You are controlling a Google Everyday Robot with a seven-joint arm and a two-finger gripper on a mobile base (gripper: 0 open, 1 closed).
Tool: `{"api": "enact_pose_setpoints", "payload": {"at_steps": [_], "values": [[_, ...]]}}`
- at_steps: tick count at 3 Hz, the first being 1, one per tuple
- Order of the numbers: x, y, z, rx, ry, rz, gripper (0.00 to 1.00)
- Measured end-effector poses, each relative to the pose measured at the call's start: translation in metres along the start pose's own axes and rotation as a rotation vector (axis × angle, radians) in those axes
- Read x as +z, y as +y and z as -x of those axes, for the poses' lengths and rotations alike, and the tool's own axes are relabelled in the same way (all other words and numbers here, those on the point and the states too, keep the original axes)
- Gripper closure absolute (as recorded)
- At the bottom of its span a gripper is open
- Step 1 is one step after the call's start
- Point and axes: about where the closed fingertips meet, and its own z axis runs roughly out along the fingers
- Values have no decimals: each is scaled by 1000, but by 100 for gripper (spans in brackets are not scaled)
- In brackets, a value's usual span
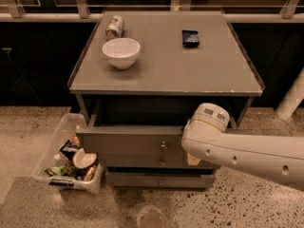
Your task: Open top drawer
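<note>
Gripper point(192, 159) is tucked behind the white arm point(247, 156) at the right end of the top drawer point(128, 139), and its open or closed state cannot be told. The drawer is pulled partly out beneath the table point(166, 75), where 1 bowl point(121, 52) is set.

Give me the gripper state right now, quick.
Gripper: cannot be told. It is mostly hidden behind the arm, low against the right end of the top drawer front.
</note>
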Motion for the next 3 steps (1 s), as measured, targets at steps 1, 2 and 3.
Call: {"api": "enact_pose_setpoints", "payload": {"at_steps": [1, 2, 3], "values": [[0, 0, 0, 0, 0, 0, 43], [0, 0, 0, 0, 0, 0, 66], [0, 0, 0, 0, 0, 0, 89]]}}
